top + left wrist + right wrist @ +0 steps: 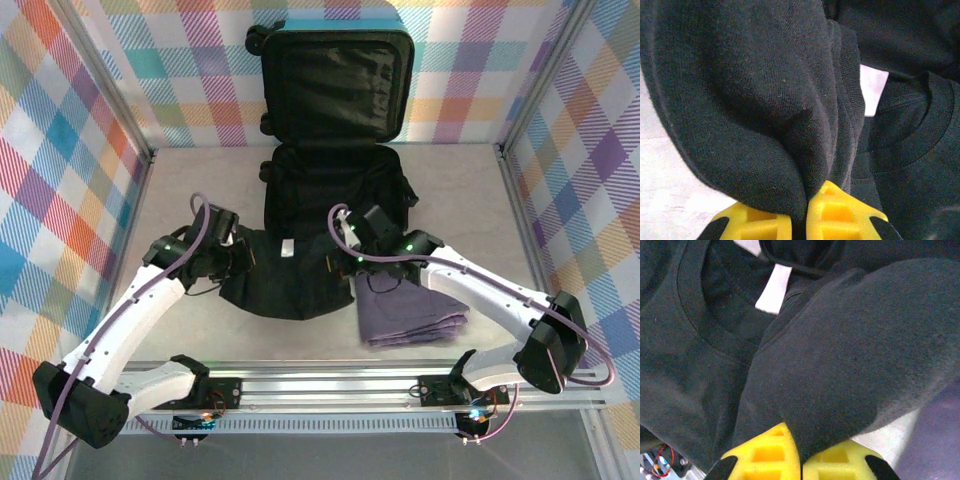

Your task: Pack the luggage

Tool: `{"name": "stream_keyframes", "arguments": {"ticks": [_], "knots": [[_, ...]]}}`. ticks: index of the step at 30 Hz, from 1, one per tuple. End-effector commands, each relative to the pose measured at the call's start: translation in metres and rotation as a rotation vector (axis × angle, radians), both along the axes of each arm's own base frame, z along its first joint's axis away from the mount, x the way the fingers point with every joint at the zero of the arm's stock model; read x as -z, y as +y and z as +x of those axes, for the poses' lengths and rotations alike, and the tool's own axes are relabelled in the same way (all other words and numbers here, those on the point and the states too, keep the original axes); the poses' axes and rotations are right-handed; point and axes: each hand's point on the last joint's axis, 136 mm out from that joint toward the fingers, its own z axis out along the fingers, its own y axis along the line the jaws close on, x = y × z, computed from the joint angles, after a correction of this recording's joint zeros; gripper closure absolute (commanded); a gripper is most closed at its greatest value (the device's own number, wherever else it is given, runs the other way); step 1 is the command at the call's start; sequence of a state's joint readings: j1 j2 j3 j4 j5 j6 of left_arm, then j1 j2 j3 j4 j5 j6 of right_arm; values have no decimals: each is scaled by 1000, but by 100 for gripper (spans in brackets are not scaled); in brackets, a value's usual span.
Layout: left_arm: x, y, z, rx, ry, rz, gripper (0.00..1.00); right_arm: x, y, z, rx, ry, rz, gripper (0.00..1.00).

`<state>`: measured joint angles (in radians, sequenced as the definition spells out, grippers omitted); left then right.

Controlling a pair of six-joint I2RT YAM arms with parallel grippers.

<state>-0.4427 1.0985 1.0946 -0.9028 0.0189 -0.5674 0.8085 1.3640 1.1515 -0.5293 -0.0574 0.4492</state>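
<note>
- The table (200, 180) is a pale surface walled in by bright plaid panels, with both arm bases bolted along its near edge.
- The luggage (330, 34) stands open at the far middle of the table. Its turquoise-rimmed lid is upright against the back wall, and its lower half lies flat just in front. Both halves show black lining. The lid holds nothing that can be seen. In the lower half it is all black on black, so I cannot tell whether anything lies inside.
- The black garment (265, 285) is held up above the table between the two grippers, just in front of the lower half. Its far edge blends into the case's near rim, so I cannot tell whether it overlaps. Its round collar faces up.
- The grey-purple garment (410, 315) lies folded on the table right of the black one, under the right arm and outside the case.
- The left gripper (802, 212) has its yellow fingers (760, 222) pressed together, pinching a bunched fold of the black garment at its left side.
- The right gripper (800, 452) likewise squeezes a fold of the same garment between its yellow fingers (765, 452), at the right side.
- A white label (286, 245) sits at the collar, between the two grippers.
</note>
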Motion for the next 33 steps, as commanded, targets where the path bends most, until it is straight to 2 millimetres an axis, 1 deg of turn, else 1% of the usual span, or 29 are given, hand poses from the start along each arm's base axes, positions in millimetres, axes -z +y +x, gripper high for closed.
{"name": "stream_keyframes", "arguments": {"ticks": [1,3,5,9,12,15,17,23,28,31,33], "knots": [[-30,-15,17,44,-87,-47,100,-27,-8,8,-28,-32,40,100],[-41,-23,31,54,-128,-69,100,-34,-12,17,-25,-46,40,100],[-47,-32,43,67,-143,-89,100,-42,-15,25,-24,-63,42,100],[-48,-49,64,97,-153,-116,100,-54,-21,39,-16,-70,61,100],[-51,-56,86,95,-187,-109,100,-61,-29,55,5,-86,73,100],[-54,-71,109,109,-205,-134,100,-68,-37,73,28,-104,71,100],[-54,-80,124,115,-215,-147,100,-72,-42,84,36,-113,71,100],[-54,-96,168,102,-262,-139,100,-76,-55,118,65,-133,67,100],[-45,-109,200,91,-277,-136,100,-72,-65,151,84,-125,70,100],[-34,-115,219,79,-276,-127,100,-66,-71,171,93,-111,70,100],[-23,-118,230,73,-262,-116,100,-59,-75,183,97,-97,73,100]]}}
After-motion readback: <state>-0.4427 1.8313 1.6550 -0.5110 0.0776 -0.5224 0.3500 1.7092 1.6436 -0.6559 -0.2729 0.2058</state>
